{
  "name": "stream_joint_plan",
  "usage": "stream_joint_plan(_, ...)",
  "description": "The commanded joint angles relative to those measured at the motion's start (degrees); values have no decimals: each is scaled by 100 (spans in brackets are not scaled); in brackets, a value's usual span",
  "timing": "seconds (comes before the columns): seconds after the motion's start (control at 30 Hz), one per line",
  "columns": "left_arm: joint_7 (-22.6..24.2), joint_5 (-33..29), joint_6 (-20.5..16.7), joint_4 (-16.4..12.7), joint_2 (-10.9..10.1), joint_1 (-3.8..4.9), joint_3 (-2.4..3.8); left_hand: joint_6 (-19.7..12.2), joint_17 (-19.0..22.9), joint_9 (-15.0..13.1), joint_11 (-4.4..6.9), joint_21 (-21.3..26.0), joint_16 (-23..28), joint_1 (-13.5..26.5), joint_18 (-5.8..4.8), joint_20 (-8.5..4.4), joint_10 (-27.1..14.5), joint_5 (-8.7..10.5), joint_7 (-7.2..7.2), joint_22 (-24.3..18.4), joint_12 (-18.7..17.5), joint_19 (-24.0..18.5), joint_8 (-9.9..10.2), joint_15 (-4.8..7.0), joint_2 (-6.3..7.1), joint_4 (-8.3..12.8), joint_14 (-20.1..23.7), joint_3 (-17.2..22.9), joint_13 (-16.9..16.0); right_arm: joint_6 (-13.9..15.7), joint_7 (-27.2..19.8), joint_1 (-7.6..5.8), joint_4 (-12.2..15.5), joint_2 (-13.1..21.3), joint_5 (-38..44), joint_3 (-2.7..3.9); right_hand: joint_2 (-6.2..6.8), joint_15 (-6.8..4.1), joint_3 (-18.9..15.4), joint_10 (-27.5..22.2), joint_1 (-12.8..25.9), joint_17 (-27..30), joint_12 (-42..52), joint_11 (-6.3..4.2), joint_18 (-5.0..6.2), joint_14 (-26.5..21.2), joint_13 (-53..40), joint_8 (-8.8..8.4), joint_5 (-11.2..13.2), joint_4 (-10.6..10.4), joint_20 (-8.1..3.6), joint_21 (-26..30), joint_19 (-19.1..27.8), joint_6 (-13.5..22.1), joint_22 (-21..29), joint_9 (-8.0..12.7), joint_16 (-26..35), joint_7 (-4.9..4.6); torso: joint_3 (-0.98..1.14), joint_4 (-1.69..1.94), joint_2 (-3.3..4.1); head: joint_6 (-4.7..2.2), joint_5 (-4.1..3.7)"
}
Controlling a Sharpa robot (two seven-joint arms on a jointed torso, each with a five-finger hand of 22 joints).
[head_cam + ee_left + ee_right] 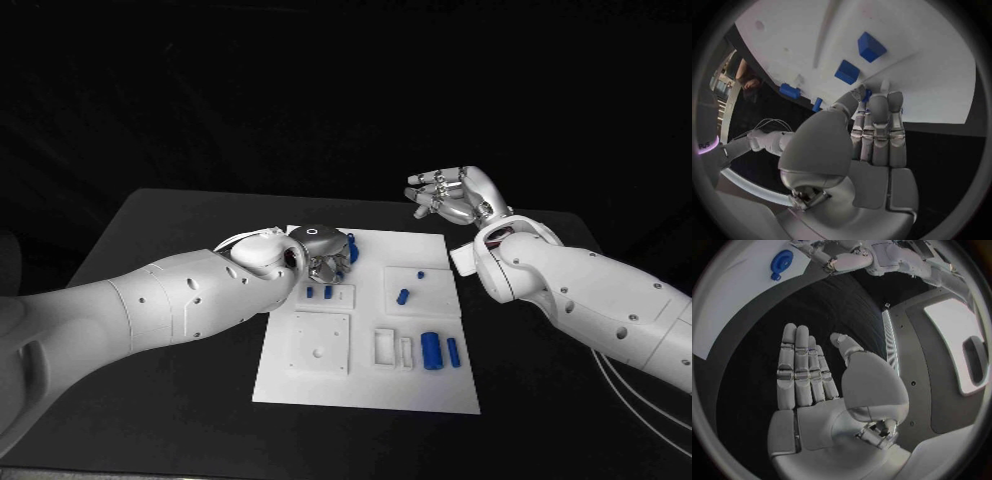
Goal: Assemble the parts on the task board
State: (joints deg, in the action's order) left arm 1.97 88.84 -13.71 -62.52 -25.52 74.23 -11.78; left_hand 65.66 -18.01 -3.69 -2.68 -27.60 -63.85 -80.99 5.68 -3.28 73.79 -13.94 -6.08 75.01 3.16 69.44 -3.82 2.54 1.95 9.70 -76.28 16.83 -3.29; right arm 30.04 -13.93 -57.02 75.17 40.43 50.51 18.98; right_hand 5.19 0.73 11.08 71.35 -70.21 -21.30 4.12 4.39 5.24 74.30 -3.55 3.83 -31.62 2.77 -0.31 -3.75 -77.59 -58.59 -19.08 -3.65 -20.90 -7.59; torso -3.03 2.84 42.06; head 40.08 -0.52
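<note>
Parts lie scattered on my white board mid-table. My left hand pinches a small blue piece above its far corner; my right hand hovers beyond, fingers loosely spread, empty.

A black table lies under everything, against a dark background.

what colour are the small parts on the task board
Blue; the parts show best in the head view, lying on the white task board.
</note>
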Motion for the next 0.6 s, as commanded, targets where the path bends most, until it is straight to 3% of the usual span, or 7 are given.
stream_joint_plan(0.03, 13, -63, -66, -70, -30, 0, 75, 31, 4, 5, -4, -30, 32, -40, 75, -26, 25, -21, 2, 107, 25, -13, 25, -6, -21, 34, -57, 16, -12, -38, -69, 2, 11, 2, -1, 3, 12, 15, 33, -33, 55, 6, -16, 10, -9, 17, 8, -28, -33, 2, 4, -39, -24, -24, 6, 8, 24, -33, 1, -5, 3, -7, 3)
stream_joint_plan(0.3, 27, -161, -124, -293, -187, 32, 327, 33, 1, 5, 5, -37, 55, -44, 77, -31, 49, -29, 5, 105, 25, 1, 25, 0, -24, 32, -96, 15, -13, -37, -66, 2, 23, 22, -1, 3, 12, 15, 33, -33, 55, 6, -16, 10, -9, 17, 8, -28, -33, 2, 4, -39, -24, -24, 6, 8, 24, -33, 3, 12, -2, -17, 11)
stream_joint_plan(0.6, -35, -252, 3, -487, -374, 114, 405, 46, -1, 5, 9, -35, 72, -30, 72, -34, 56, -27, 8, 101, 23, 7, 25, 5, -24, 16, -111, 6, -12, -38, -62, 2, 38, 45, -3, 3, 13, 17, 22, -36, 65, 9, -15, 11, -9, 16, 7, -28, -41, 7, 5, -40, -32, -25, 56, 8, 29, -34, -1, 15, -6, -35, 44)
